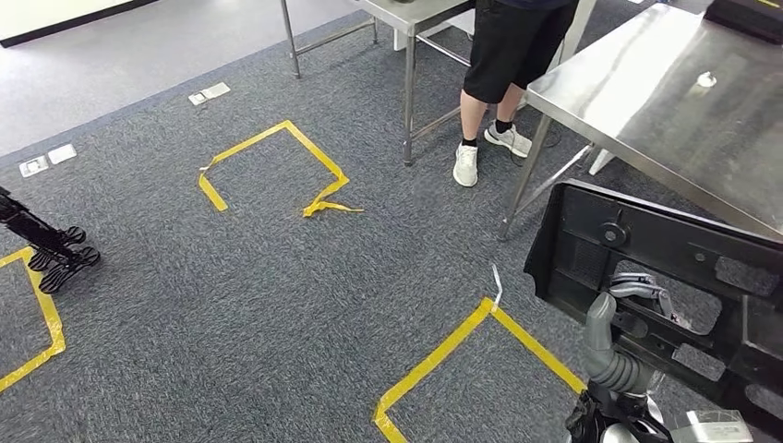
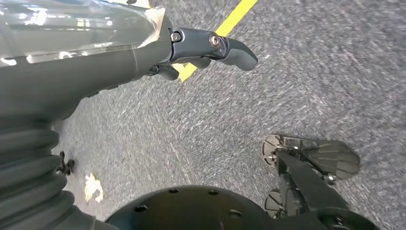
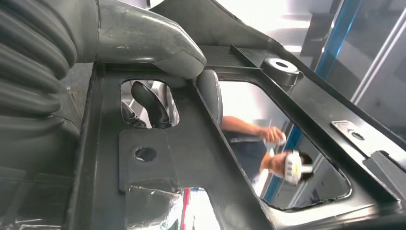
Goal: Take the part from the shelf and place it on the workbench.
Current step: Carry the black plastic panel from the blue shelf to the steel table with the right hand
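A: Head view first: we're carrying the part (image 1: pixel 665 277), a black frame with cut-outs, low at our right side. Our right hand (image 1: pixel 614 337) grips it through an opening. The bench (image 1: pixel 665 111) is just beyond, steel, with 1 small pale thing (image 1: pixel 706 79) on it.

B: Risk? A person (image 1: pixel 503 65) stands by the bench leg. If we swing the frame wide, we judge it could clip the bench edge.

A: Left wrist view: our left hand (image 2: pixel 210 48) hangs over carpet, fingers curled, holding nothing. So 1 hand bears the whole frame; it may tip or slip.

B: Right wrist view: thumb (image 3: pixel 143 40) lies over a bar of the part, a dark finger (image 3: pixel 148 103) hooked through the hole. Firm enough, we think.

A: Containers? We see none, only the bench top.
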Controlling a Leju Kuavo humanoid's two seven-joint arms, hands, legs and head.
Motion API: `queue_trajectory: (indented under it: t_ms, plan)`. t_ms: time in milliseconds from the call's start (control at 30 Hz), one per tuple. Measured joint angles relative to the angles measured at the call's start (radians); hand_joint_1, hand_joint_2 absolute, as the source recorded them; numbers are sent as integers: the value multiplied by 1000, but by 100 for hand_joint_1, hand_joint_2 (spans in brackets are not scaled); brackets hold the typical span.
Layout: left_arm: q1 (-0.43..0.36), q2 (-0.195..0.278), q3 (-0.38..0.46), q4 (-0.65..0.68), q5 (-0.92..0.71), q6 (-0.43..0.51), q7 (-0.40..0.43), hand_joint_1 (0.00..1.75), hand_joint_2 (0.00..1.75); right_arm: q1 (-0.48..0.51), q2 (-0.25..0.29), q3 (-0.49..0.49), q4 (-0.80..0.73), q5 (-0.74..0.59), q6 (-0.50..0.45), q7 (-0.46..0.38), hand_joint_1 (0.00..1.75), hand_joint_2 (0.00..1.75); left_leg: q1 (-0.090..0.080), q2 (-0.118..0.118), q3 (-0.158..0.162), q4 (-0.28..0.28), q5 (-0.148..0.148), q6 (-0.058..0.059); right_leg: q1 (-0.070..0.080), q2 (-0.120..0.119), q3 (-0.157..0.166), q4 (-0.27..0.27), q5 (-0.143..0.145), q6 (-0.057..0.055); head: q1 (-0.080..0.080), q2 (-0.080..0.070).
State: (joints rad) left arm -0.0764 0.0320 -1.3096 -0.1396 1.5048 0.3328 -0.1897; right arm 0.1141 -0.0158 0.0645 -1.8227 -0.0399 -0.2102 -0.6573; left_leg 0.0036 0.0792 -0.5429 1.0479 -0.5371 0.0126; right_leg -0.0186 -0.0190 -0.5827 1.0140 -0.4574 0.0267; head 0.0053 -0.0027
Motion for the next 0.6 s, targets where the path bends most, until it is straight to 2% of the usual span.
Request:
queue_trajectory:
  t_ms: [33, 67, 100, 133, 167, 200, 233, 300, 333, 367, 433, 467, 500, 567, 600]
  plan:
    - [-1, 0, 0, 0, -2, 0, 0, 0, 175, 1, 1, 0, -1, 0, -1, 0, 175, 175, 2, -29, -21, 45, -27, -3, -5, 9, 2, -1, 1, -7, -1, 0]
    - [-1, 0, 0, 0, -3, 0, 0, 0, 175, 2, 2, -1, -2, 1, -2, 0, 175, 175, 3, -57, -51, 109, -60, -5, -3, 19, 1, -1, 2, -11, -2, 0]
    - [-1, -1, 0, 0, -3, 0, 0, 0, 175, 4, 4, -1, -1, 1, -2, 0, 175, 175, 3, -72, -86, 180, -88, -6, -2, 30, 1, -1, 2, -14, -3, 0]
    - [1, -1, 0, 0, -4, 0, 1, 0, 175, 7, 5, -1, -1, 2, -2, 0, 175, 175, 4, -79, -114, 234, -103, -7, -1, 42, 1, -1, 2, -16, -3, 0]
    - [2, -1, 0, 0, -4, 0, 1, 0, 175, 9, 5, -1, -1, 2, -3, 0, 175, 175, 4, -82, -128, 256, -99, -7, 0, 56, 2, -1, 2, -16, -3, 0]
    - [3, -1, 0, 0, -4, 0, 1, 0, 175, 11, 6, -1, -1, 2, -3, 0, 175, 175, 6, -83, -123, 237, -75, -6, 0, 70, 3, 0, 2, -15, -3, 0]
    - [4, -1, 0, 0, -4, 0, 1, 0, 175, 12, 6, -1, -1, 2, -3, 0, 175, 175, 8, -89, -98, 180, -37, -5, 0, 84, 6, 0, 2, -15, -3, 0]
    - [4, -1, 0, 0, -5, 0, 1, 0, 175, 13, 6, -2, -2, 2, -4, 0, 175, 175, 17, -131, -38, 48, 21, -5, 2, 108, 6, 2, 2, -11, -3, 0]
    - [4, -1, 0, 0, -5, 0, 1, 0, 175, 14, 6, -2, -3, 3, -5, 0, 175, 175, 19, -148, -20, 5, 33, -5, 4, 118, 2, 3, 3, -6, -2, 0]
    - [4, -2, 0, 0, -5, 0, 0, 0, 175, 16, 6, -2, -5, 3, -7, 0, 175, 175, 18, -159, -13, -13, 33, -3, 4, 128, -3, 3, 6, 1, -2, 0]
    - [3, -3, 0, 0, -6, -1, -2, 0, 175, 24, 5, -3, -11, 4, -9, 0, 175, 175, 12, -141, -10, -20, 36, 8, 2, 149, -15, 1, 13, 16, -2, 0]
    - [2, -4, 0, 0, -6, -2, -3, 0, 175, 29, 5, -5, -14, 4, -10, 0, 175, 175, 10, -129, -8, -24, 40, 16, 2, 139, -23, 7, 10, 21, -2, 0]
    - [1, -4, 0, 0, -7, -4, -4, 0, 175, 33, 4, -7, -17, 5, -11, 0, 175, 175, 10, -115, -6, -27, 44, 24, 3, 117, -37, 29, -1, 22, 1, 0]
    - [1, -5, 0, 0, -8, -7, -8, 0, 175, 38, 3, -10, -24, 5, -12, 0, 175, 175, 8, -89, -5, -32, 47, 33, 6, 58, -89, 132, -49, 16, 6, 0]
    - [1, -5, 0, 0, -9, -8, -9, 0, 175, 40, 3, -11, -26, 5, -13, 0, 175, 175, 6, -75, -6, -32, 46, 36, 7, 43, -121, 200, -77, 13, 9, 0]
